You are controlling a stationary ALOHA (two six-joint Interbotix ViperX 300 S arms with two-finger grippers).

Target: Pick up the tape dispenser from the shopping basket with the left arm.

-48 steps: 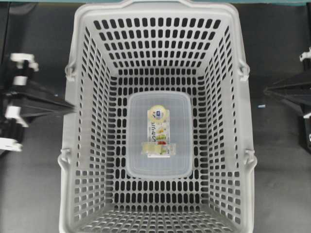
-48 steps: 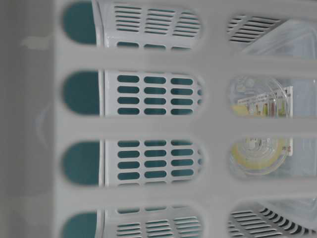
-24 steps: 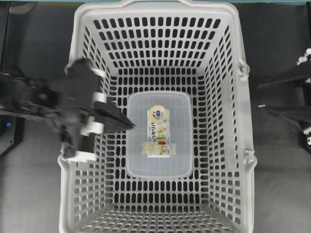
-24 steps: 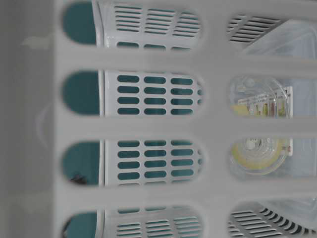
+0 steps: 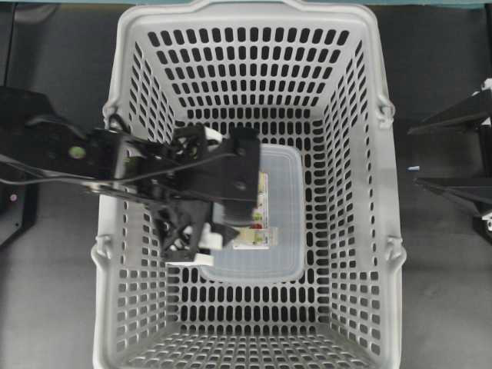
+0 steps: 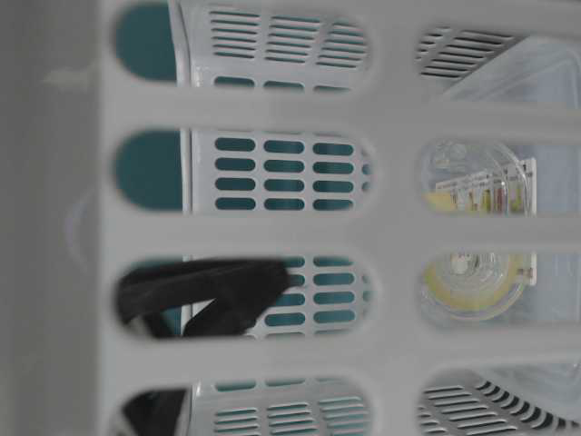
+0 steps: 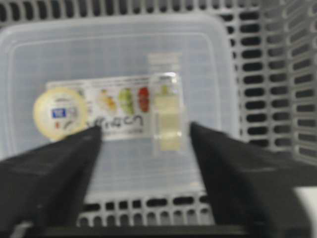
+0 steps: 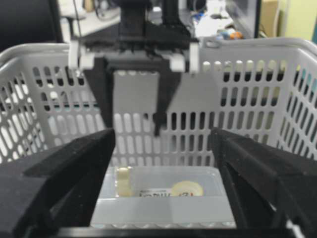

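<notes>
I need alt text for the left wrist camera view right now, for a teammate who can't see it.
The left gripper hangs open above the tape dispenser, a small clear and yellow thing, lying on a clear flat box in the grey shopping basket. Its two black fingers frame the dispenser without touching it.

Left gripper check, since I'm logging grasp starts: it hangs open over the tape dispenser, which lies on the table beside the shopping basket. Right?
Not quite. The overhead view shows the tape dispenser lying inside the shopping basket, on top of a clear flat box. The left gripper does hang open over it.

A dark tabletop (image 5: pixel 61 307) lies all round; a teal strip (image 5: pixel 430 3) borders its far edge.
</notes>
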